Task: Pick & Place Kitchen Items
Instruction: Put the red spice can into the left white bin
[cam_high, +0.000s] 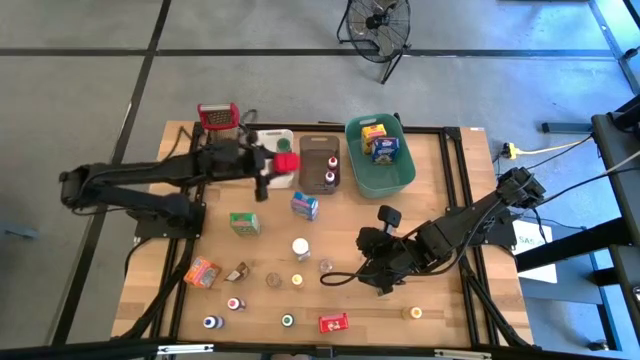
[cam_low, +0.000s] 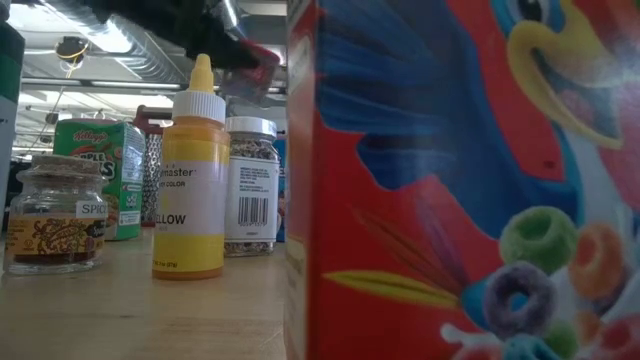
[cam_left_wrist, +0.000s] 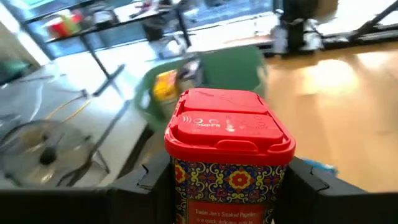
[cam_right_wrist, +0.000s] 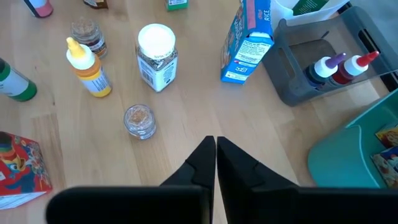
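Observation:
My left gripper (cam_high: 272, 165) is shut on a tin with a red lid and a patterned body (cam_left_wrist: 229, 155). It holds the tin in the air over the white bin (cam_high: 281, 137) at the table's far side. My right gripper (cam_right_wrist: 215, 148) is shut and holds nothing, hovering above the table right of centre (cam_high: 342, 279). On the wood just beyond it stand a small glass jar (cam_right_wrist: 139, 121), a white-capped jar (cam_right_wrist: 157, 56) and a yellow bottle (cam_right_wrist: 87, 70). More small bottles, jars and boxes stand scattered over the near half of the table. My left gripper pinches the tin's patterned body just below the red lid (cam_left_wrist: 186, 180), one finger (cam_left_wrist: 146, 183) on each side. The fingers come nearly level from the table's left. The tin stands upright, lifted clear above the white bin.
A brown bin (cam_high: 318, 178) with bottles and a teal bin (cam_high: 360, 170) with boxes stand right of the white one. A steel grater (cam_high: 217, 117) stands at the far left. A blue box (cam_high: 305, 205) and a green box (cam_high: 244, 222) stand mid-table. A red cereal box (cam_low: 460, 180) fills the low view.

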